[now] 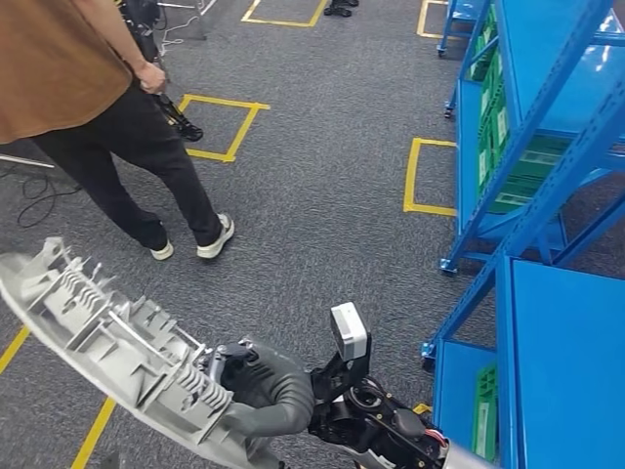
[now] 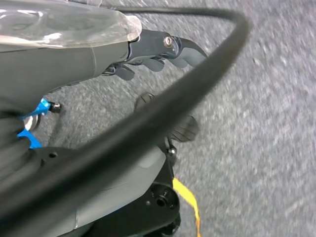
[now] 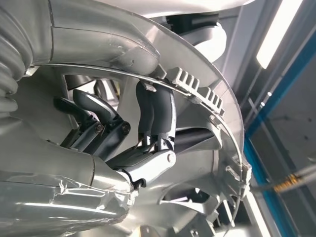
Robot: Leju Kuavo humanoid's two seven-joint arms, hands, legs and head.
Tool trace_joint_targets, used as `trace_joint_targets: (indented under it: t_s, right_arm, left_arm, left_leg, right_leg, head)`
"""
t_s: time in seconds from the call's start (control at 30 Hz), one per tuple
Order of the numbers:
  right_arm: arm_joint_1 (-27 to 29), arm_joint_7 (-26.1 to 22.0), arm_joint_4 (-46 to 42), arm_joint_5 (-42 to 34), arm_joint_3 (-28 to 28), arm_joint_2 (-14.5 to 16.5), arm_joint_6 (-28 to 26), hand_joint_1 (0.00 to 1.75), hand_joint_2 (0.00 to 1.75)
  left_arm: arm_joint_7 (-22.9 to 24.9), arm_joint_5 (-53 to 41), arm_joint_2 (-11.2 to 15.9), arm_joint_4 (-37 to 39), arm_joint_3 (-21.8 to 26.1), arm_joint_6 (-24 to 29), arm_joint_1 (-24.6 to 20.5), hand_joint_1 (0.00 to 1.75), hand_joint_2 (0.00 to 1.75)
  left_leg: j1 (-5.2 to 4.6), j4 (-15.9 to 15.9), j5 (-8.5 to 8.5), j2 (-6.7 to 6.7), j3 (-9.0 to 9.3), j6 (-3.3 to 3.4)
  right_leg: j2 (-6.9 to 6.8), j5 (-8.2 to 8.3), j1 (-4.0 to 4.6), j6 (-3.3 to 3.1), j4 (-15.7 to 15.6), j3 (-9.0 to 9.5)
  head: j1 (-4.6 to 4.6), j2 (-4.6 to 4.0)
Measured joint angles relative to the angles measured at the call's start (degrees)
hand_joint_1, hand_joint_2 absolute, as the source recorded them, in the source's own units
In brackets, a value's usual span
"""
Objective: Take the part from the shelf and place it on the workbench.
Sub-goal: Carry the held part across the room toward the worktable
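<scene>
The part [image 1: 110,337] is a large, flat, grey plastic moulding with ribs and fins. It juts out to the lower left, above the carpet. My right hand [image 1: 258,386] grips it at its near end, reaching in from the lower right. In the right wrist view the dark fingers [image 3: 154,111] hook over the ribbed rim of the part [image 3: 209,89] while the thumb presses from the other side. My left hand [image 2: 156,54] hangs over the grey carpet with its fingers stretched out, holding nothing.
Blue shelving [image 1: 530,127] with green crates [image 1: 490,117] lines the right side, and a lower blue shelf level [image 1: 567,362] is close by. A person [image 1: 110,107] in a brown top and black trousers stands at the upper left. Yellow floor boxes [image 1: 221,127] mark the carpet.
</scene>
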Motion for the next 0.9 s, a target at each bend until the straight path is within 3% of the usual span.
trace_joint_targets:
  t_s: [0.07, 0.13, 0.2, 0.27, 0.3, 0.37, 0.4, 0.43, 0.47, 0.5, 0.57, 0.63, 0.7, 0.73, 0.8, 0.83, 0.9]
  right_arm:
    - [0.0, 0.0, 0.1, 0.3, 0.1, 0.0, 0.2, 1.75, 1.75]
    - [0.0, 0.0, 0.1, 0.5, 0.1, 0.0, 0.2, 1.75, 1.75]
    - [0.0, 0.0, 0.1, 0.6, 0.2, 0.2, 0.3, 1.75, 1.75]
    - [-0.1, 0.0, 0.1, 0.6, 0.3, 0.3, 0.3, 1.75, 1.75]
    - [-0.1, 0.0, 0.1, 0.6, 0.3, 0.3, 0.3, 1.75, 1.75]
    - [-0.1, 0.1, 0.1, 0.7, 0.5, 0.3, 0.3, 1.75, 1.75]
    - [-0.1, 0.2, 0.1, 0.6, 0.6, 0.3, 0.3, 1.75, 1.75]
    - [0.0, 0.2, 0.2, 0.6, 0.7, 0.3, 0.3, 1.75, 1.75]
    - [0.0, 0.2, 0.2, 0.6, 0.7, 0.3, 0.2, 1.75, 1.75]
    - [0.0, 0.3, 0.2, 0.6, 0.8, 0.3, 0.2, 1.75, 1.75]
    - [-0.1, 0.3, 0.2, 0.5, 0.9, 0.3, 0.2, 1.75, 1.75]
    - [-0.3, 0.4, 0.2, 0.5, 1.0, 0.3, 0.1, 1.75, 1.75]
    - [-0.4, 0.4, 0.2, 0.6, 1.0, 0.4, 0.1, 1.75, 1.75]
    - [-0.4, 0.4, 0.2, 0.6, 1.0, 0.4, 0.0, 1.75, 1.75]
    - [-0.5, 0.5, 0.2, 0.7, 1.0, 0.5, -0.1, 1.75, 1.75]
    - [-0.6, 0.6, 0.2, 0.7, 1.0, 0.5, -0.1, 1.75, 1.75]
    - [-0.5, 0.7, 0.2, 0.7, 1.1, 0.5, -0.2, 1.75, 1.75]
  left_arm:
    - [-0.1, 0.0, 0.0, 0.0, 0.0, 0.0, -0.1, 0.00, 1.75]
    - [-0.1, 0.0, 0.0, 0.0, 0.0, 0.0, -0.2, 0.00, 1.75]
    - [-0.2, 0.0, 0.0, 0.0, 0.0, 0.0, -0.2, 0.00, 1.75]
    - [-0.2, 0.0, 0.0, 0.0, 0.0, 0.0, -0.2, 0.00, 1.75]
    - [-0.2, 0.0, 0.0, 0.0, 0.0, 0.0, -0.2, 0.00, 1.75]
    - [-0.2, 0.1, 0.1, 0.0, 0.0, 0.0, -0.3, 0.00, 1.75]
    - [-0.2, 0.2, 0.1, 0.0, 0.0, 0.0, -0.3, 0.00, 1.75]
    - [-0.2, 0.3, 0.1, 0.0, 0.0, 0.0, -0.3, 0.00, 1.75]
    - [-0.2, 0.4, 0.1, 0.0, 0.0, 0.0, -0.3, 0.00, 1.75]
    - [-0.2, 0.5, 0.1, 0.0, 0.0, 0.0, -0.3, 0.00, 1.75]
    - [-0.2, 0.5, 0.0, 0.0, 0.0, 0.0, -0.3, 0.00, 1.75]
    - [0.1, 0.7, -0.1, 0.0, 0.0, 0.2, -0.3, 0.00, 1.75]
    - [1.1, 1.1, 0.0, 0.0, 0.0, 0.9, -0.1, 0.00, 1.75]
    - [1.6, 1.3, 0.1, 0.0, 0.0, 1.3, 0.1, 0.00, 1.75]
    - [2.0, 1.3, 0.3, 0.0, 0.0, 1.8, 0.1, 0.00, 1.75]
    - [2.1, 1.2, 0.3, 0.0, 0.0, 1.9, 0.0, 0.00, 1.75]
    - [2.3, 1.2, 0.4, 0.0, 0.0, 1.9, -0.2, 0.00, 1.75]
  left_leg:
    - [0.12, -8.3, 3.27, 2.31, 4.27, -0.09]
    - [-0.15, -11.7, 3.94, 3.22, 6.00, 0.68]
    - [-0.39, -11.7, 3.76, 2.04, 5.99, 1.79]
    - [-0.32, -11.8, 3.77, 1.06, 6.19, 2.65]
    - [-0.25, -11.9, 3.79, 0.58, 6.32, 3.03]
    - [-0.43, -11.9, 3.75, -0.49, 6.41, 3.49]
    - [-0.57, -11.8, 3.72, -1.14, 6.46, 3.59]
    - [-0.70, -11.8, 3.68, -1.84, 6.55, 3.64]
    - [-0.80, -11.8, 3.63, -2.56, 6.70, 3.68]
    - [-0.85, -11.8, 3.58, -3.31, 6.88, 3.68]
    - [-0.90, -11.7, 3.49, -4.69, 7.08, 3.55]
    - [-0.78, -11.7, 3.54, -5.85, 6.75, 3.06]
    - [-0.61, -11.9, 3.85, -6.82, 6.33, 2.30]
    - [-0.58, -11.7, 3.76, -6.39, 6.16, 2.00]
    - [-0.70, -8.8, 1.83, -3.92, 4.64, 1.54]
    - [-0.66, -5.5, -0.01, -2.38, 3.00, 1.35]
    - [-0.49, 2.3, -3.32, -1.19, -0.93, 0.83]
  right_leg:
    - [-0.87, -0.57, 0.13, 0.68, 0.4, 0.12]
    - [-1.66, -1.16, 0.46, 1.40, 0.8, 0.32]
    - [-2.35, -1.64, 0.43, 2.01, 0.9, 0.64]
    - [-0.94, -3.21, 0.09, 2.55, 2.8, 0.02]
    - [0.33, -4.83, -0.04, 2.72, 5.6, -1.20]
    - [2.32, -8.65, -0.07, 2.75, 14.2, -5.25]
    - [2.64, -9.74, -0.05, 2.69, 17.9, -7.19]
    - [2.79, -9.70, -0.04, 2.57, 19.7, -8.32]
    - [2.90, -8.47, -0.03, 2.36, 19.1, -8.35]
    - [3.23, -6.24, 0.00, 2.06, 16.2, -7.32]
    - [5.32, -1.66, 0.04, 1.33, 7.8, -4.13]
    - [7.09, -0.12, 0.16, 0.92, 2.8, -2.10]
    - [6.71, -0.22, 0.17, 0.71, 1.7, -1.42]
    - [6.17, 0.06, 0.07, 0.54, 1.3, -1.11]
    - [4.84, 0.63, -0.24, 0.15, 0.4, -0.78]
    - [4.09, 0.75, -0.20, 0.05, 0.2, -0.72]
    - [2.57, 0.70, -0.12, -0.08, 0.1, -0.81]
  head:
    - [-0.59, 0.01]
    - [-0.58, 0.01]
    - [-0.06, 0.01]
    - [0.32, 0.01]
    - [0.60, 0.01]
    - [1.37, 0.01]
    - [1.68, 0.01]
    - [1.91, 0.01]
    - [2.04, 0.01]
    - [2.13, 0.01]
    - [2.36, 0.01]
    - [2.54, 0.01]
    - [2.61, 0.01]
    - [2.54, 0.01]
    - [1.93, 0.00]
    - [1.50, 0.01]
    - [0.84, 0.01]
